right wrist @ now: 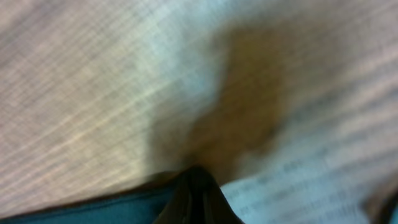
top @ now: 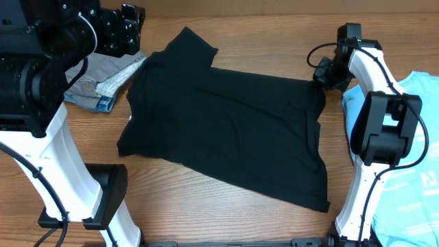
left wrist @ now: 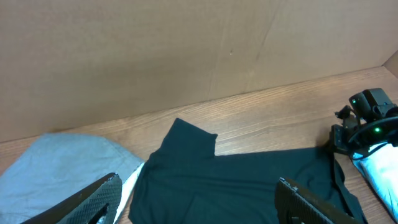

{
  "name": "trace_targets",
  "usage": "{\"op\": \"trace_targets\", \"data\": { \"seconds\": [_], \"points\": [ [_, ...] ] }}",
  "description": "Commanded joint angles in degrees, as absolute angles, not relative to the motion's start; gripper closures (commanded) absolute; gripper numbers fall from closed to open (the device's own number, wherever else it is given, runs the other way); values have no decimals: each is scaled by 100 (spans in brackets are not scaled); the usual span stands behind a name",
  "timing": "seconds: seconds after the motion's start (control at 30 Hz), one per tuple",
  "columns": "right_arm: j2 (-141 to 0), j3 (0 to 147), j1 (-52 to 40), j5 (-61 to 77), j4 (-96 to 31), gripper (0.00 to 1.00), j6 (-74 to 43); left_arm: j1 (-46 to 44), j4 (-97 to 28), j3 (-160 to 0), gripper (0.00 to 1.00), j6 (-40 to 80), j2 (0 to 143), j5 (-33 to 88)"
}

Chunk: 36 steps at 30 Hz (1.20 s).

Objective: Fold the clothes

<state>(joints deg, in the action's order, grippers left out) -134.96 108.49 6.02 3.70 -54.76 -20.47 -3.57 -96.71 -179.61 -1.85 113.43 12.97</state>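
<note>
The black T-shirt [top: 226, 130] lies spread over the middle of the table, one sleeve pointing to the far edge. It also shows in the left wrist view [left wrist: 242, 180]. My left gripper [left wrist: 199, 205] is open wide and empty, raised over the shirt's far left part [top: 127, 27]. My right gripper [top: 322, 74] is at the shirt's far right corner. In the blurred right wrist view its fingers [right wrist: 199, 196] are pressed together on the dark cloth edge. The light blue T-shirt [top: 418, 158] with white print lies at the right edge.
A grey garment [top: 103, 77] lies bunched at the far left, also seen in the left wrist view [left wrist: 56, 171]. A cardboard wall [left wrist: 186, 56] stands behind the table. The arm bases stand at the front left [top: 75, 199] and front right [top: 363, 199].
</note>
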Motion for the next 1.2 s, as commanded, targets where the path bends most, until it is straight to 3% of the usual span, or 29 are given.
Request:
{"op": "trace_targets", "data": {
  "seconds": [0.0,0.17,0.23,0.27,0.3,0.33,0.67,0.83,1.03,1.17],
  "points": [
    [-13616,11367,670,379,-5411,96,-1614,-390,-9679,-17983,19,-213,11358,1382],
    [-13607,12650,720,440,-5317,96,-1186,-390,-9679,-17985,19,-213,11358,1380],
    [-13607,12997,722,405,-5251,85,-1190,-390,-9679,-17985,18,-213,11358,1380],
    [-13607,13115,722,401,-5251,59,-1192,-390,-9679,-17983,18,-213,11358,1380],
    [-13607,13200,725,401,-5262,21,-1192,-390,-9679,-17985,17,-213,11358,1380],
    [-13607,13268,727,401,-5334,16,-1194,-390,-9679,-17983,16,-215,11358,1380],
    [-12916,13605,854,423,-6803,15,-1214,-388,-9679,-17985,8,-217,11288,1339],
    [-11872,13607,910,484,-7336,14,-1216,-388,-9679,-17836,11,-165,10914,969],
    [-10335,13605,908,672,-8433,12,-1500,-388,-9679,-16164,2,30,9618,-139],
    [-9791,13605,906,991,-9146,11,-1559,-388,-9679,-14711,0,45,9205,-150]
  ]
}}
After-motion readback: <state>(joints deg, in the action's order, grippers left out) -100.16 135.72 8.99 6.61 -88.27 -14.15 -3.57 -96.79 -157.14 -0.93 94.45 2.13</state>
